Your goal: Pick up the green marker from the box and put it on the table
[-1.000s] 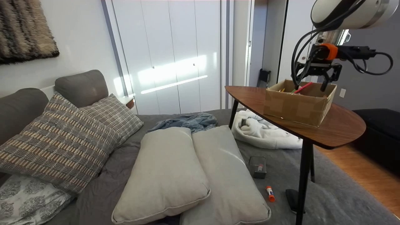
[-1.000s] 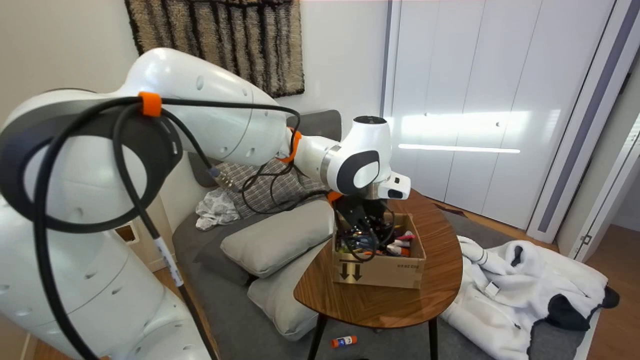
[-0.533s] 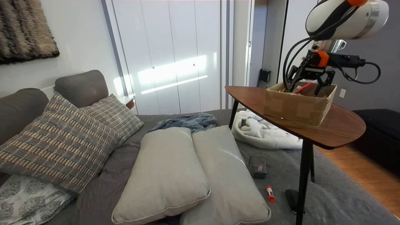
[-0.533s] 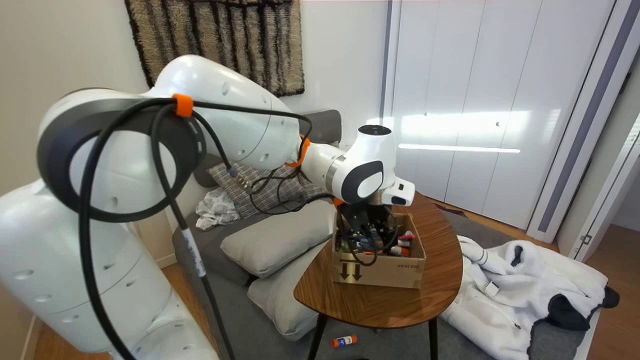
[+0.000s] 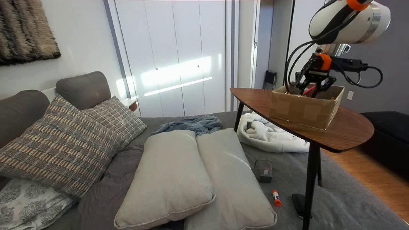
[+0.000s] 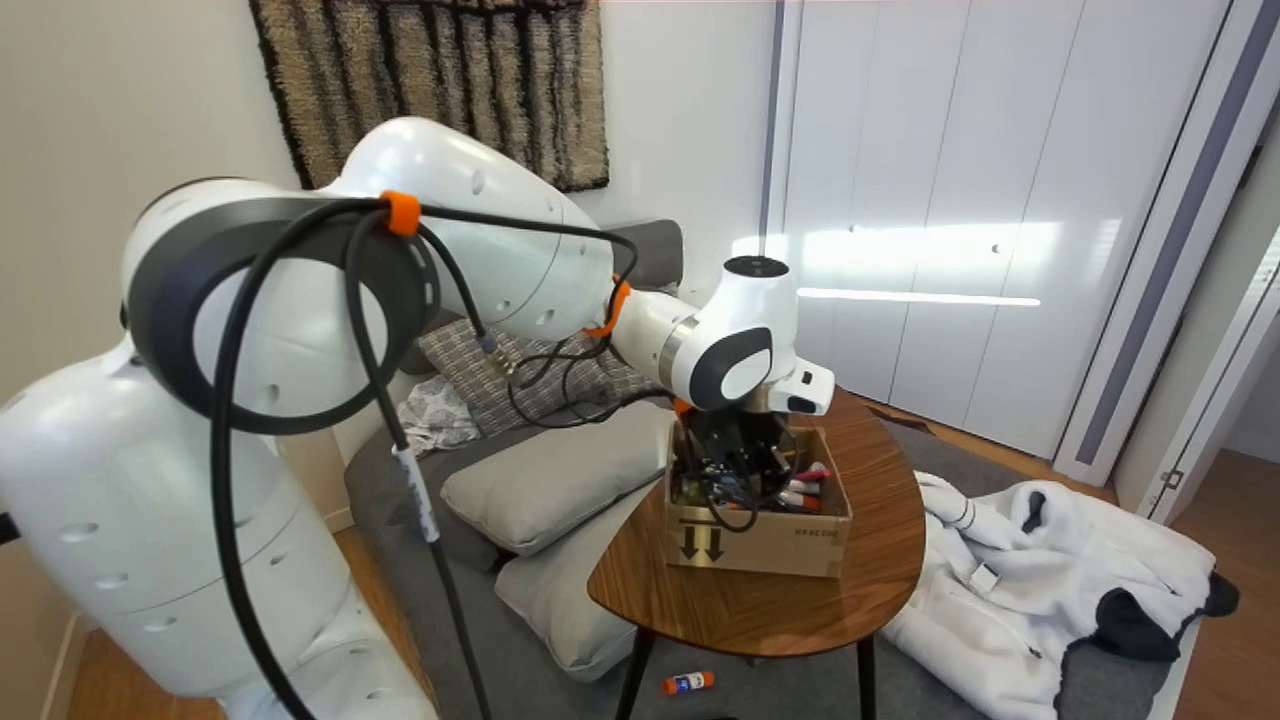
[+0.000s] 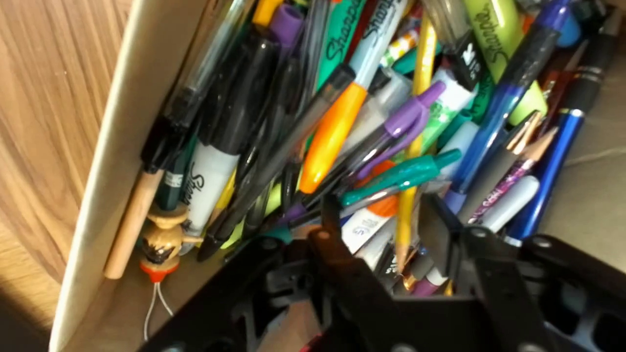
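While inside one box [image 5: 297, 110], two fingertips [image 7: 436, 232].

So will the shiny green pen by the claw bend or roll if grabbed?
The green pen probably won't bend, because it looks like hard plastic. Its shiny surface may slip in the claw. It lies across a yellow pencil, so a nudge could roll it off.

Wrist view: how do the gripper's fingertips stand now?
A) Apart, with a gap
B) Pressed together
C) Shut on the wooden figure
A: the gripper has its fingertips apart, and the yellow pencil shows in the gap between them.
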`<state>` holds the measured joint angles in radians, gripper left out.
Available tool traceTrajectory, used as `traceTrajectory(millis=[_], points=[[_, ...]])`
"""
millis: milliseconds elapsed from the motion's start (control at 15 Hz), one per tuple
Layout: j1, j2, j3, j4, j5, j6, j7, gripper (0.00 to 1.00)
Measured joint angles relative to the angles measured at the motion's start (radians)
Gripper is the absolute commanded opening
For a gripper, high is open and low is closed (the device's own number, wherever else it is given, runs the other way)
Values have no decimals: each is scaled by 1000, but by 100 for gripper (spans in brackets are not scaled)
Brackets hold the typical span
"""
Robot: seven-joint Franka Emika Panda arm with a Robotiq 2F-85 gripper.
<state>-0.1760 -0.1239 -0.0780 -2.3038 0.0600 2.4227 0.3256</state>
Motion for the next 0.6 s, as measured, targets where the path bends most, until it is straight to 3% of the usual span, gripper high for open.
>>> traceTrajectory(millis=[133, 600], points=[[0, 5, 0, 5, 0, 0, 0, 1], [1, 10, -6, 8, 0, -1, 0, 0]])
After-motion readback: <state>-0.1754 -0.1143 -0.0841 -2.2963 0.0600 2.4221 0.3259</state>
